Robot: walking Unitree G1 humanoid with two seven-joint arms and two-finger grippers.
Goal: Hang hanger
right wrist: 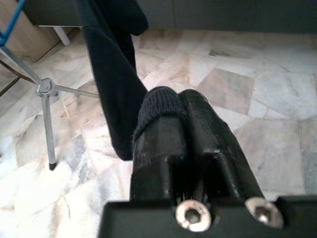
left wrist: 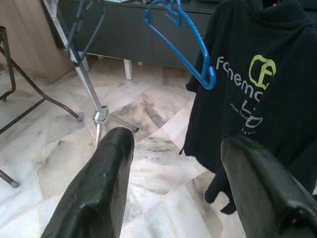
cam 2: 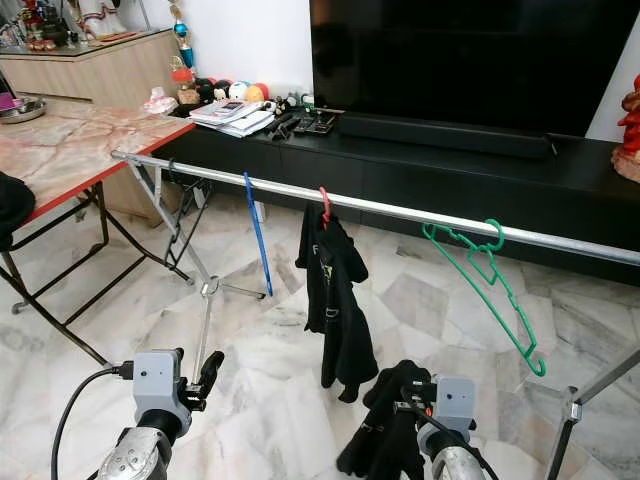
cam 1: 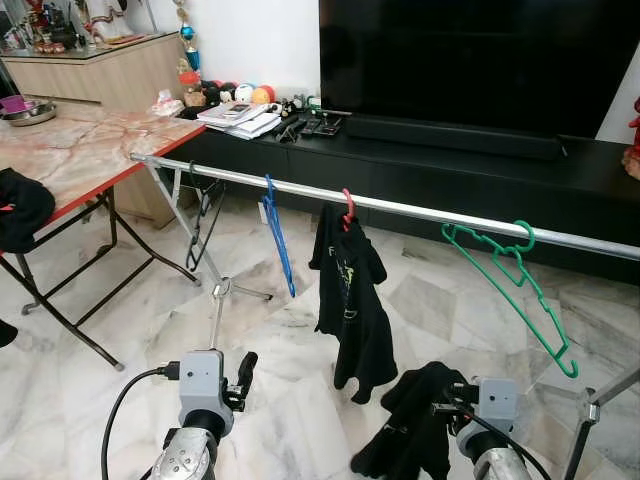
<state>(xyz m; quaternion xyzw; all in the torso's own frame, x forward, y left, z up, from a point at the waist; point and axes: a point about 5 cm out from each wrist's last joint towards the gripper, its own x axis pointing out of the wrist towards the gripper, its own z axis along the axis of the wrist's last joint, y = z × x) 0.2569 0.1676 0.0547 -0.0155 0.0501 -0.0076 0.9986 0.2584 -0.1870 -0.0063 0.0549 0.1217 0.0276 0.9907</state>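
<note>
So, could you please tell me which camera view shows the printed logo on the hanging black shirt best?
The left wrist view: the black shirt with pale lettering and a yellow-green emblem hangs close, beyond the open left end effector. Both eye views show the whole shirt on the silver metal rail, its print tiny. The right wrist view shows plain black fabric.

A silver rail (cam 1: 420,210) runs across the room above the marble floor, slanting down toward the right. Four hangers hang on it. Nearest the left end is a dark hanger (cam 1: 205,215), empty. Next is a blue hanger (cam 1: 279,245), empty, turned nearly edge-on. Beside it a red hanger (cam 1: 347,207) carries a black shirt (cam 1: 352,300) with pale green lettering on the chest; the shirt hangs straight down. Well apart to the right, a green hanger (cam 1: 520,290) is hooked on the rail, empty, and tilted steeply with its lower end swung right.
</note>
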